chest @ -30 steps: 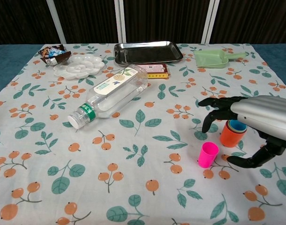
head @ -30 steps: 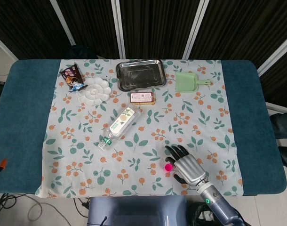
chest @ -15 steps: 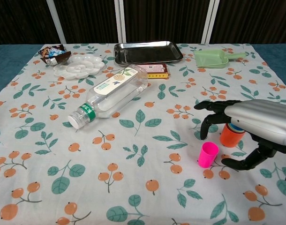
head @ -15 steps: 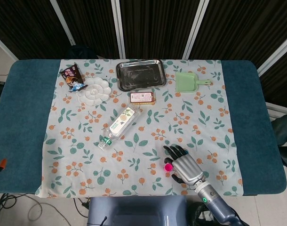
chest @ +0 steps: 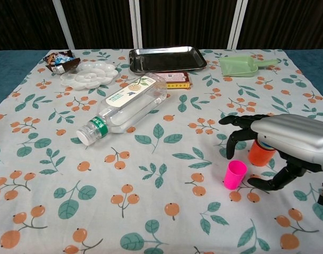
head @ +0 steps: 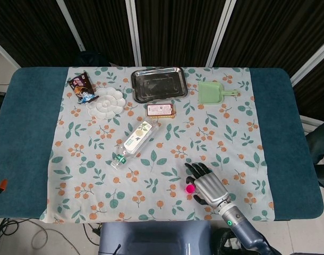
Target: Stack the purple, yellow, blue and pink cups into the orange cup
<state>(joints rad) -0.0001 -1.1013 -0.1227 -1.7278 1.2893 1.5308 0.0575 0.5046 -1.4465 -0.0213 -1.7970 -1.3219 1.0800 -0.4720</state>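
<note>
A pink cup (chest: 234,174) stands upright on the cloth at the front right; in the head view the pink cup (head: 189,188) shows just left of my right hand. Behind it the orange cup (chest: 260,153) is partly hidden under my right hand (chest: 278,143), and the cups stacked inside it are mostly hidden now. That hand (head: 209,186) hovers over both cups with fingers spread apart, arched around the pink cup without touching it. It holds nothing. My left hand is not visible in either view.
A clear plastic bottle (chest: 124,108) lies on its side mid-table. Further back are a steel tray (chest: 167,58), a white palette (chest: 89,74), a snack packet (chest: 60,61), a pink box (chest: 173,79) and a green scoop (chest: 240,65).
My right hand has shifted left and lowered toward the pink cup, now partly covering the stacked cups' rims. The cups have not moved.
</note>
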